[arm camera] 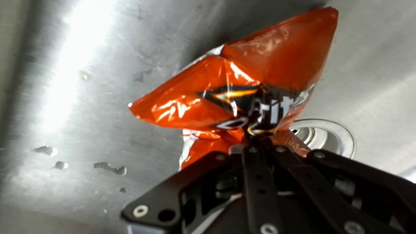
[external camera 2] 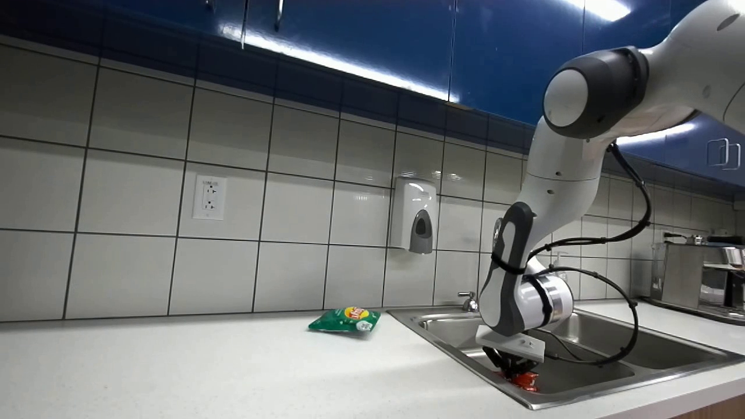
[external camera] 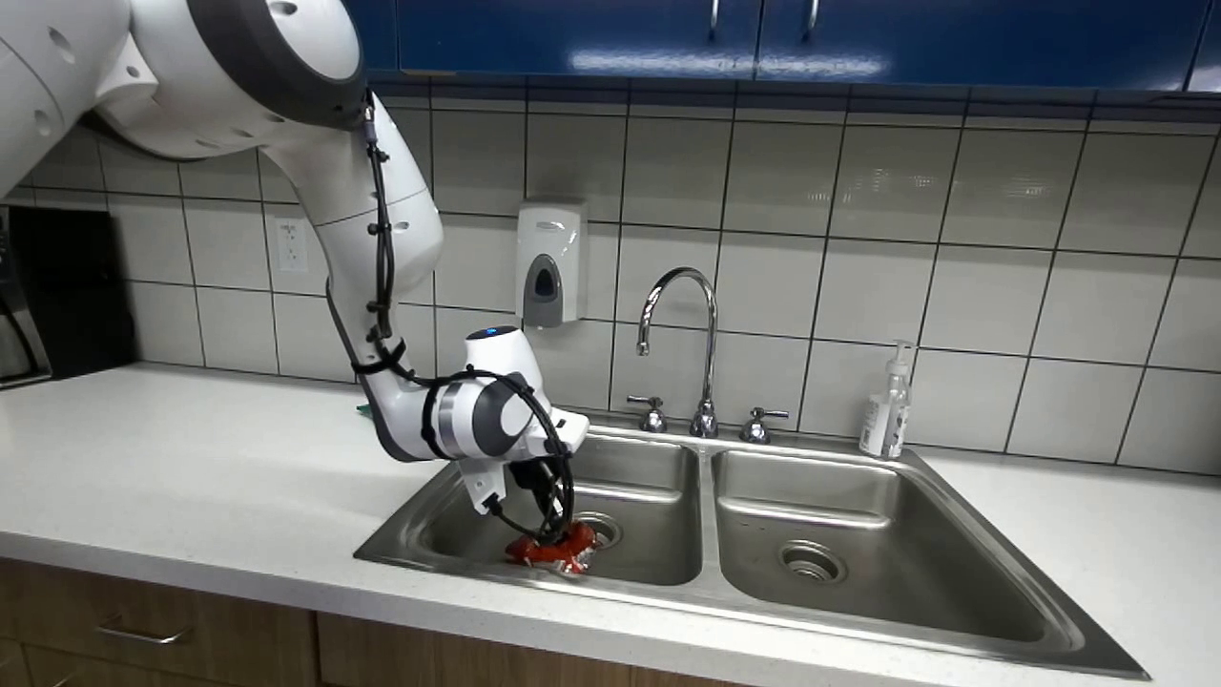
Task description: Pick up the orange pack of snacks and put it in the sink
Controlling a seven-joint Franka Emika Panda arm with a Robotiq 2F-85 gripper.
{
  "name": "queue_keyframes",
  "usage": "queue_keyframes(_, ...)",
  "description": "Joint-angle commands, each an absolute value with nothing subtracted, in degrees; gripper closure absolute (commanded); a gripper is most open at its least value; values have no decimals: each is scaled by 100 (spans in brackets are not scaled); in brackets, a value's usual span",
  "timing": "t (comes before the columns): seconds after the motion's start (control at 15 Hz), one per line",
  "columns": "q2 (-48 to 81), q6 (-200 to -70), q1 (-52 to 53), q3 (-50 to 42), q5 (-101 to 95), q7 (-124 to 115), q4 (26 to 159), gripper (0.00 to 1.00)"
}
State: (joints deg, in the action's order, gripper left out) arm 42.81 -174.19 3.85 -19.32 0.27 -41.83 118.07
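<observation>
The crumpled orange pack (arm camera: 235,92) is pinched within the tool (arm camera: 256,144).

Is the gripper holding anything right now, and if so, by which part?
The gripper pinches the orange pack of snacks near its crumpled, printed middle.

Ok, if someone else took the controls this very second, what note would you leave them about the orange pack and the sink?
End effector: closed on the pack, pointing down into the sink.
Pack: crumpled in the grip, inside the left-hand basin in an exterior view, near the drain; hard to tell if it rests on the bottom.
Done: pack gripped and inside the sink.
Remaining: probably open the end effector, check the pack stays put, then lift clear.
</observation>
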Motion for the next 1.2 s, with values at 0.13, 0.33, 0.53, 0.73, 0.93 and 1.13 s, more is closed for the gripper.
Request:
queue_keyframes(0.13,4568,-17366,506,-2030,475,-3767,11471,66)
queue_keyframes(0.33,4572,-17375,534,-2062,579,-3687,11465,42)
queue_keyframes(0.53,4487,-17384,577,-2119,646,-3639,11498,19)
queue_keyframes(0.73,4379,-17406,639,-2220,664,-3599,11547,0)
queue_keyframes(0.93,4270,-17435,743,-2371,661,-3569,11613,0)
queue_keyframes(1.13,4095,-17437,875,-2521,646,-3560,11722,0)
